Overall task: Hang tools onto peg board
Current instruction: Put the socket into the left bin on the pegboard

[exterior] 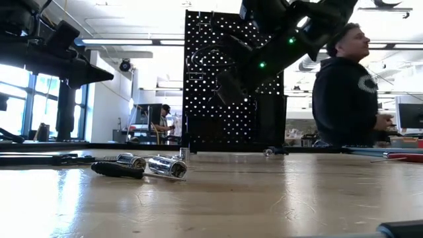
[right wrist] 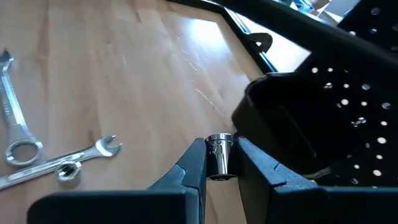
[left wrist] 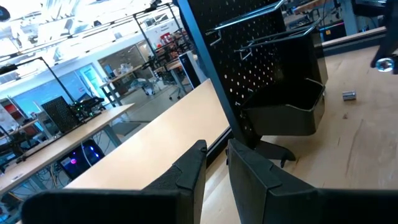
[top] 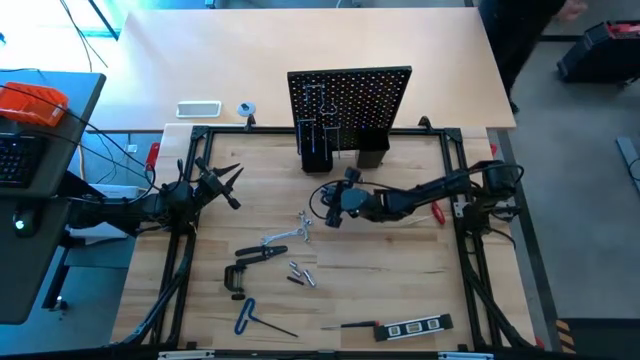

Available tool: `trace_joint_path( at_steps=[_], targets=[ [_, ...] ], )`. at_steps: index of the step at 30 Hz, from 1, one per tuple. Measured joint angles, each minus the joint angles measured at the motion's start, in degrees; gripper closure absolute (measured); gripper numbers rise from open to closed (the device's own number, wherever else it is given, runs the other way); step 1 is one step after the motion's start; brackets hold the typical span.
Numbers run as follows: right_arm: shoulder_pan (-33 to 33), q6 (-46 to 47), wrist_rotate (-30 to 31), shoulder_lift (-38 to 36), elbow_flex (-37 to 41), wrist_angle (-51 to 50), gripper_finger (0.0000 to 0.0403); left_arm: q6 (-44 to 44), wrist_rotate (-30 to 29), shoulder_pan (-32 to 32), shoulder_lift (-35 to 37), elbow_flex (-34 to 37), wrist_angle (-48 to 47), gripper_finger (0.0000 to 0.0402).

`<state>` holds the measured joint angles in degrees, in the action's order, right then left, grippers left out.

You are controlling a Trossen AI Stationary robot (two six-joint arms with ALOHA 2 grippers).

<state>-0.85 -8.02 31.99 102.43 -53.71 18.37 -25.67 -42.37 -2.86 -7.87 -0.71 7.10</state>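
Note:
The black peg board (top: 350,98) stands upright at the table's far edge, with black holder boxes (top: 372,152) at its base. My right gripper (top: 333,203) is in front of the board, above the table, and is shut on a small silver socket (right wrist: 219,155). My left gripper (top: 228,186) is narrowly open and empty above the table's left part. Silver wrenches (top: 298,228), black-handled pliers (top: 262,253), a black C-clamp (top: 236,276), a blue-handled hex key (top: 246,316), loose sockets (top: 301,272), a screwdriver (top: 355,325) and a black marked level (top: 418,325) lie flat on the table. My right gripper pinches the socket's round side wall (right wrist: 217,163) between its two fingers. The socket stands on end between the fingertips and is lifted clear of the table, close to a black holder box (right wrist: 292,127).
A red-handled tool (top: 438,212) lies by the right arm. A white tray (top: 198,109) and a small roll (top: 246,109) sit beyond the table's far left corner. A black frame (top: 450,160) borders the table. A person (exterior: 347,86) stands behind the table at the right.

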Motion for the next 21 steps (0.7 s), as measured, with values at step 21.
trace_joint_path(
  at_steps=[21],
  targets=[
    [2.9,-12.8,11.7,10.6,-9.7,4.8,0.0353,0.0,0.0,0.0,0.0,0.0,0.0,0.0342]
  ],
)
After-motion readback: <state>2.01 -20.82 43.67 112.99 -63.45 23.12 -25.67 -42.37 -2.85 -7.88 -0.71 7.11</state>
